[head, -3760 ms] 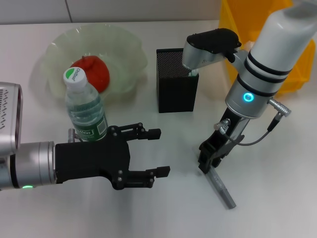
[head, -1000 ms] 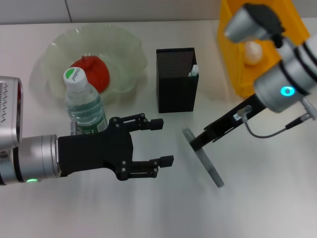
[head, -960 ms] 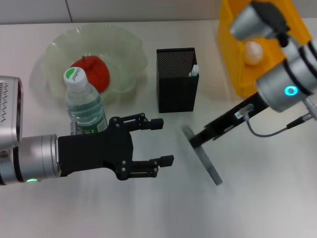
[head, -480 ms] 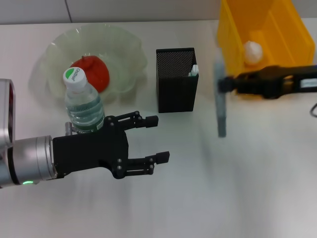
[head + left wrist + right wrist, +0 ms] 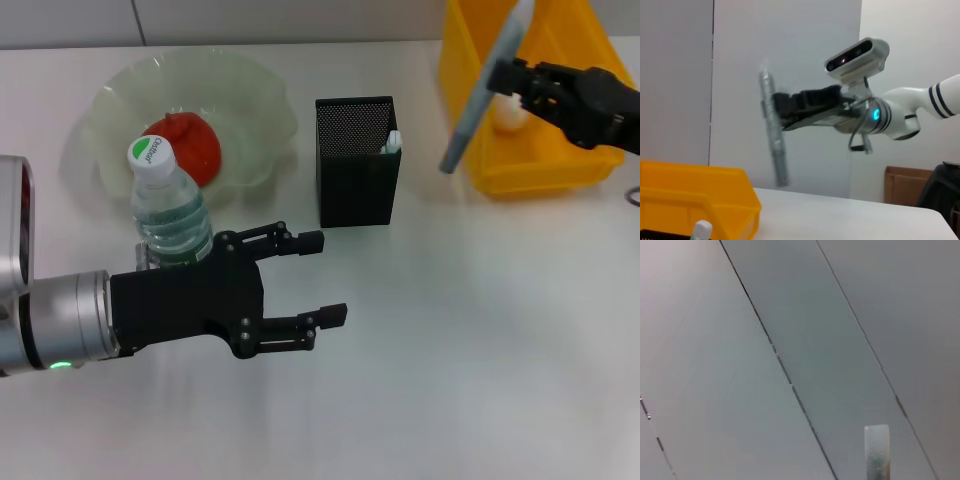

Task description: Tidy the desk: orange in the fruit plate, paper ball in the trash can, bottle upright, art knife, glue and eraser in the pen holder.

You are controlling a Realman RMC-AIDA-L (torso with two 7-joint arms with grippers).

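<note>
Grey art knife (image 5: 485,88) (slim rod) held aloft, tilted, before trash can (image 5: 560,160).

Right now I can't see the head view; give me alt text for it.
The right gripper holds the grey art knife in the air in front of the yellow trash can. The left gripper hangs open beside the upright bottle.

1. A pale grey worktop (image 5: 480,350) is lying bare across its near and right-hand stretch, with a light sheen.
2. A grey panelled wall (image 5: 680,75) is standing behind it, thin dark seams (image 5: 790,385) running between the panels.
3. A brown cardboard box (image 5: 907,186) is sitting against the white wall beyond the worktop's far edge.
4. Something dark (image 5: 947,192) is showing beside that box; what it is cannot be told.
</note>
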